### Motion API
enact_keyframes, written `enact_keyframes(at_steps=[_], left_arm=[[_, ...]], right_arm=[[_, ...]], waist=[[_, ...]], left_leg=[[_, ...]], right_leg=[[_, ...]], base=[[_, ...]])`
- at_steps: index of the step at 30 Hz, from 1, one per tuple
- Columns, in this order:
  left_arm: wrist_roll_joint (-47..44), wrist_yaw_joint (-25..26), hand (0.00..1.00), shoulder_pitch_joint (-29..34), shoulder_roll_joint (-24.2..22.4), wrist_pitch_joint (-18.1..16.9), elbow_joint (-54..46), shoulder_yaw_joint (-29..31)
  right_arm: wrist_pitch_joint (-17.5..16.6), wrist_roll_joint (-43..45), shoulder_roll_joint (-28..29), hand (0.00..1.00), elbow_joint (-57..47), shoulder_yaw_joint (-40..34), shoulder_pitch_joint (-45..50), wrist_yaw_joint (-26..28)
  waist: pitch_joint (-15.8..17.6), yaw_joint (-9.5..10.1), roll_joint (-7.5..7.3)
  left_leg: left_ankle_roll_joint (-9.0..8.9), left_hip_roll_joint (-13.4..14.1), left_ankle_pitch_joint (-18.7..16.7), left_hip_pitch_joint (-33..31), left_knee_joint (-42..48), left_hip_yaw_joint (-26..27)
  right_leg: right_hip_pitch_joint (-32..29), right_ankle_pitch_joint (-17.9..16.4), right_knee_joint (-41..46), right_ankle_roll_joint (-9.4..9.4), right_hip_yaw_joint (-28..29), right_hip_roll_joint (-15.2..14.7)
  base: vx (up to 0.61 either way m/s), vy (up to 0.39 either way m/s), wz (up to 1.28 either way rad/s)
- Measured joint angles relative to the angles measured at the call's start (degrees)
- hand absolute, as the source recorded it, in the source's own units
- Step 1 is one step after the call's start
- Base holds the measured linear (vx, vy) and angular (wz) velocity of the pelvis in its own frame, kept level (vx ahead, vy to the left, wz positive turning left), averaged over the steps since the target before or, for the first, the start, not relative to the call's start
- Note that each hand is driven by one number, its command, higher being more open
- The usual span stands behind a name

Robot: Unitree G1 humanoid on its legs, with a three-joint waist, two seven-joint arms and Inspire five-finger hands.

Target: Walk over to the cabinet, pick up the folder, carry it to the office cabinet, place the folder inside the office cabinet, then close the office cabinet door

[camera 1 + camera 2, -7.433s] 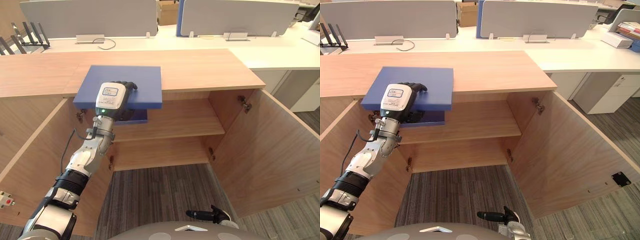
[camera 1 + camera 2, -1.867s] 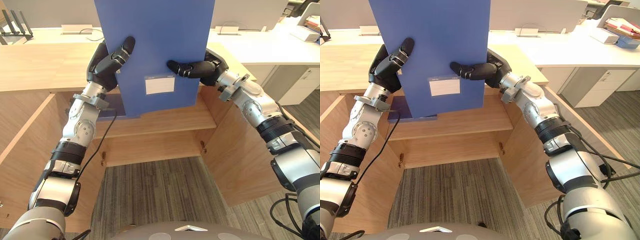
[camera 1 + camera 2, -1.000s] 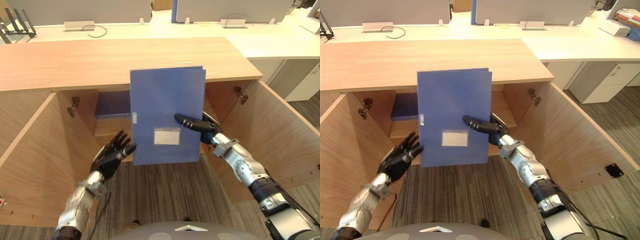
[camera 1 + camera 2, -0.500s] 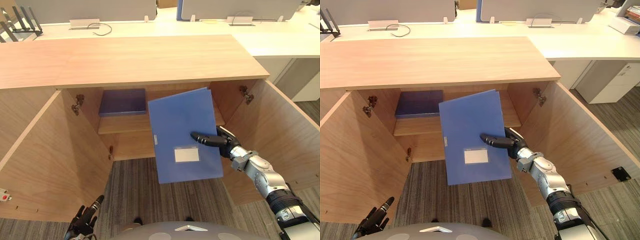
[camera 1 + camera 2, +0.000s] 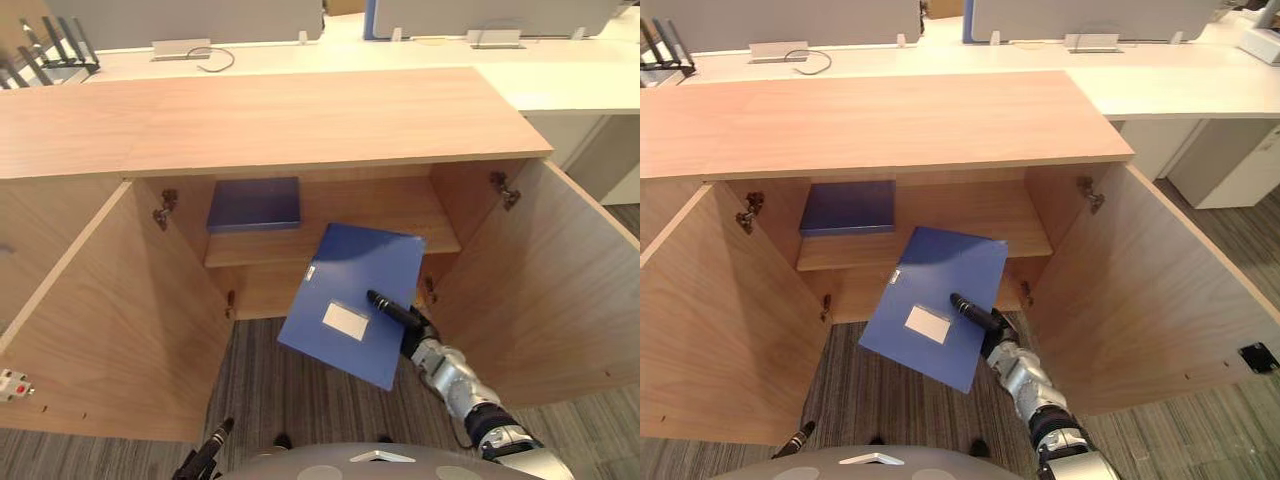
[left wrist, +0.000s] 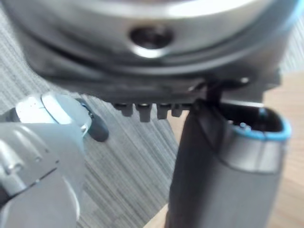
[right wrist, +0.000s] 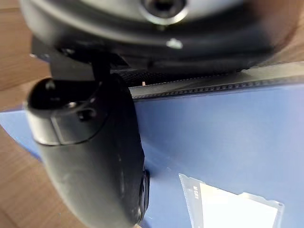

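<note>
Left eye view: the blue folder [image 5: 352, 285] is seen tilted in the air before the open cabinet [image 5: 280, 120], across the front edge of its shelf [image 5: 400, 222]. It is clamped by the right hand [image 5: 414, 326]. The thumb [image 7: 95, 161] is laid on the front cover beside the white label [image 5: 345, 320], and the fingers are hidden behind the folder. A second blue folder [image 5: 254, 204] is seen flat on the shelf's left part. The left hand [image 5: 212, 452] is cut off by the lower edge, and its state cannot be told.
</note>
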Motion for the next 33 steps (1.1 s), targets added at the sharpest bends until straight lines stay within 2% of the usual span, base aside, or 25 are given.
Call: enact_keyframes(at_steps=[4, 6, 8, 9, 11, 16, 21, 24, 25, 28, 30, 33], left_arm=[[-0.04, 1.04, 1.00, -1.74, -0.59, 0.00, -0.02, -0.17], [-0.22, 1.97, 1.00, -2.46, -0.84, -0.01, -0.05, -0.30], [-0.67, 3.46, 1.00, -3.10, -1.42, -0.05, -0.21, -0.61], [-0.72, 4.38, 1.00, -3.23, -2.08, -0.06, -0.31, -0.66], [-0.72, 5.19, 1.00, -3.21, -3.06, -0.05, -0.63, -0.68], [-0.71, 6.81, 1.00, -3.10, -5.12, -0.05, -0.89, -0.74], [-0.66, 7.90, 1.00, -3.47, -5.97, -0.15, -3.69, -1.72], [-0.56, 8.15, 1.00, -3.57, -6.41, -0.18, -4.72, -2.19], [-0.53, 8.33, 1.00, -3.50, -6.51, -0.21, -4.85, -2.23], [-0.16, 8.66, 1.00, -3.18, -6.63, -0.19, -4.70, -2.33], [-0.15, 8.65, 1.00, -3.19, -6.60, -0.19, -4.67, -2.57], [-0.15, 8.66, 1.00, -3.17, -6.53, -0.17, -4.61, -4.13]], right_arm=[[-0.14, 11.91, 5.34, 0.00, 12.25, -3.05, -4.49, -3.51], [-0.60, 18.50, 7.38, 0.00, 13.25, -6.26, -5.04, -5.21], [-2.83, 26.55, 9.42, 0.00, 13.21, -8.48, -6.59, -6.93], [-5.03, 31.01, 10.61, 0.00, 13.12, -9.83, -7.86, -7.07], [-7.27, 34.70, 11.55, 0.00, 11.83, -11.52, -8.66, -7.49], [-11.59, 39.12, 13.08, 0.00, 4.05, -14.83, -8.72, -9.24], [-17.41, 44.79, 15.22, 0.00, -4.26, -19.24, -8.54, -9.33], [-20.50, 45.24, 15.32, 0.00, -7.00, -20.41, -8.40, -9.70], [-21.48, 44.77, 15.16, 0.00, -7.27, -20.34, -8.05, -9.72], [-22.26, 44.87, 15.08, 0.00, -7.26, -20.33, -7.90, -11.27], [-22.44, 44.88, 15.04, 0.00, -7.26, -20.33, -7.84, -11.38], [-22.24, 45.32, 14.99, 0.00, -7.50, -20.35, -7.83, -11.38]], waist=[[0.39, 1.36, -0.07], [0.46, 2.38, -0.04], [0.88, 2.86, 0.16], [1.03, 2.96, 0.31], [1.09, 3.53, 0.41], [1.12, 3.89, 0.37], [1.20, 4.09, 0.35], [1.18, 3.97, 0.68], [1.26, 3.94, 0.80], [1.47, 3.85, 1.04], [1.48, 3.55, 0.87], [2.07, 3.40, 1.18]], left_leg=[[0.15, -0.22, 0.30, 0.03, -0.14, -1.50], [0.20, -0.28, 0.75, 0.27, -0.84, -1.53], [0.27, -0.42, 1.27, 0.37, -1.46, -1.77], [0.23, -0.61, 1.50, 0.67, -2.05, -1.77], [0.16, -0.91, 1.45, 1.04, -2.38, -1.67], [0.62, -1.86, 1.44, 1.34, -2.94, -1.56], [1.99, -3.02, 1.00, 1.38, -2.07, -1.76], [2.58, -2.73, -0.70, 1.59, 0.32, -1.33], [2.80, -2.75, -1.56, 2.00, 1.37, -0.60], [3.66, -3.06, -3.08, 4.11, 2.62, 1.91], [3.94, -3.46, -3.85, 4.41, 3.59, 2.39], [5.35, -3.52, -5.55, 5.06, 5.19, 2.54]], right_leg=[[0.82, -0.20, 0.01, 0.19, -1.37, -0.19], [0.76, -0.20, 0.05, 0.19, -1.40, -0.23], [0.70, -0.19, 0.23, 0.20, -1.68, -0.41], [0.68, -0.24, 0.30, 0.30, -1.70, -0.63], [0.79, -0.44, 0.49, 0.59, -1.69, -0.96], [0.52, -1.29, 1.48, 1.52, -1.75, -2.03], [0.59, -1.99, 3.37, 2.52, -2.72, -3.39], [-0.57, -2.47, 7.62, 2.56, -2.78, -3.74], [-2.16, -3.38, 11.63, 2.31, -2.80, -4.02], [-5.17, -4.34, 20.32, 0.94, -6.34, -5.50], [-5.81, -4.40, 21.95, 0.81, -8.79, -6.33], [-7.70, -4.56, 27.54, 0.62, -10.57, -7.28]], base=[[-0.01, -0.007, 0.17], [-0.03, -0.005, 0.05], [-0.05, -0.003, 0.07], [-0.06, 0.007, 0.02], [-0.05, 0.014, 0.00], [0.00, 0.012, 0.01], [0.03, 0.032, 0.05], [0.01, 0.036, -0.09], [-0.02, 0.062, -0.27], [-0.05, 0.071, -0.43], [-0.05, 0.059, -0.23], [-0.03, 0.036, -0.07]])
